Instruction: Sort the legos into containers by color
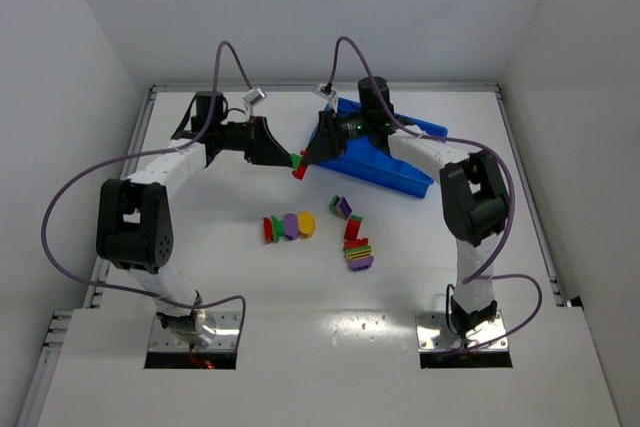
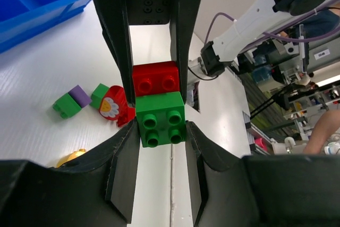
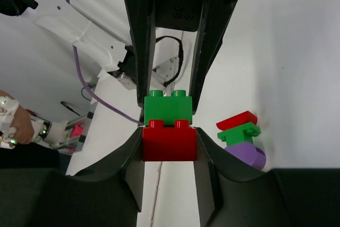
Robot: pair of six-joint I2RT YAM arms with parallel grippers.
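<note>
Claws (image 2: 160, 144) (image 3: 169, 147) facing (both clenched), sharing stack (image 1: 298, 165)

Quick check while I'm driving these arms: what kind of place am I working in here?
Most likely a robotics lab test cell. White panel walls box in the table, and the left wrist view shows racks of cabled equipment beyond it, with a person's arm nearby.

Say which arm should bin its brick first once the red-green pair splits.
Right, likely. The right claw, shut on the red brick, sits beside the blue bin; the left claw, on the green brick, is farther from it.
</note>
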